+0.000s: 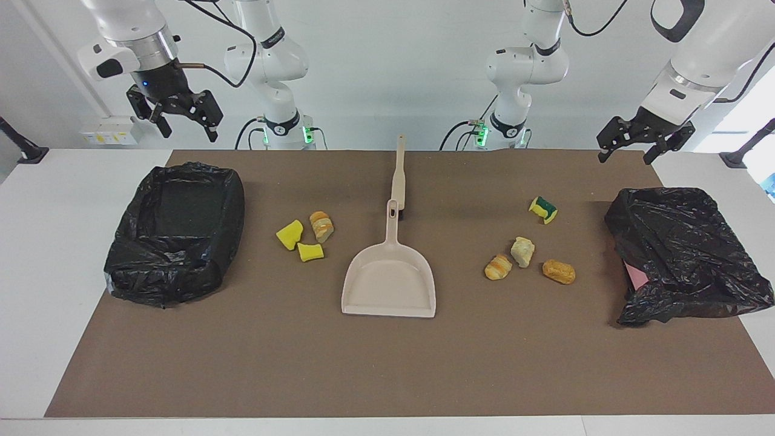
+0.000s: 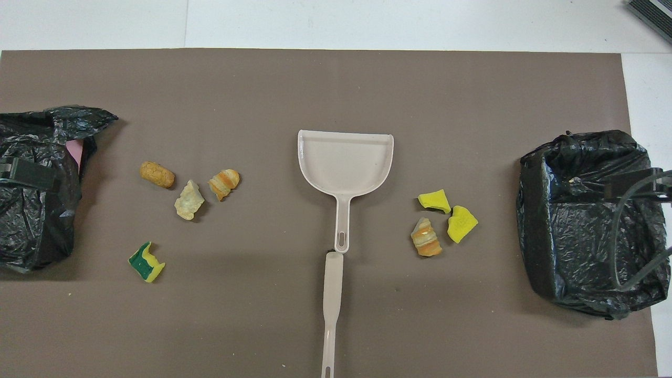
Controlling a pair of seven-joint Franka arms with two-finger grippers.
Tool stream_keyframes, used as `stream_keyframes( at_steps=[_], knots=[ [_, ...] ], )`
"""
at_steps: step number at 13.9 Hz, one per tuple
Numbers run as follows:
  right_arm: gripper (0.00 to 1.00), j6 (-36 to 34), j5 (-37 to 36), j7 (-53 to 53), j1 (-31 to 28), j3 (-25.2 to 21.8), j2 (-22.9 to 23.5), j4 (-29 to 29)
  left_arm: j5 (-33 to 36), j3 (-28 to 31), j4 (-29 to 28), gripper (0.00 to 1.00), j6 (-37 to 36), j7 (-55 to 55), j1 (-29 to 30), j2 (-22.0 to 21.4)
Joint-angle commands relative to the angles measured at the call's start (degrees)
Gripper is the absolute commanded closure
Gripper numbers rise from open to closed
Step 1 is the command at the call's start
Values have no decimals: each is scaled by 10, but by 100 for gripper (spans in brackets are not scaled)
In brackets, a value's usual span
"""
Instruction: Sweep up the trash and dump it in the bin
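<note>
Seven pieces of trash lie on the brown mat of the counter (image 1: 375, 375), in two clusters, one to each side of the beige dustpan (image 1: 389, 281). Under neither claw directly: the right claw (image 1: 175, 115) hangs in the air above the open black-lined bin (image 1: 175, 233) at the right arm's end, its fingers apart and holding nothing. The left claw (image 1: 645, 138) hangs above the counter's edge near the crumpled black-bagged bin (image 1: 684, 254) at the left arm's end, fingers likewise apart and empty. Both arms wait.

Toward the right claw's side, between the open bin and the dustpan, sit two yellow sponge chunks (image 1: 290, 234) and a tan bread lump (image 1: 321, 226), close together. Toward the left claw's side, between the dustpan and the crumpled bin, sit a striped bread lump (image 1: 498, 267), a pale lump (image 1: 522, 251) touching or just beside it, and a brown lump (image 1: 558, 271) near them; a yellow sponge with a green face (image 1: 544, 209) lies apart from these, nearer to the robots.

The brush (image 1: 398, 178) lies in line with the dustpan's handle, nearer to the robots, its end just meeting that handle.
</note>
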Motion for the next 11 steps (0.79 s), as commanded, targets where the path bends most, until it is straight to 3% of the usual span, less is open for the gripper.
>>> stream_keyframes(
  at_steps=[1,11],
  knots=[
    [0,-30,6,-9,-3,3,-14,-3,-5,4,-12,0,-6,6,-2,-12],
    [0,-14,13,-7,-8,5,-16,-22,-6,4,-10,0,2,3,-2,-11]
  ],
)
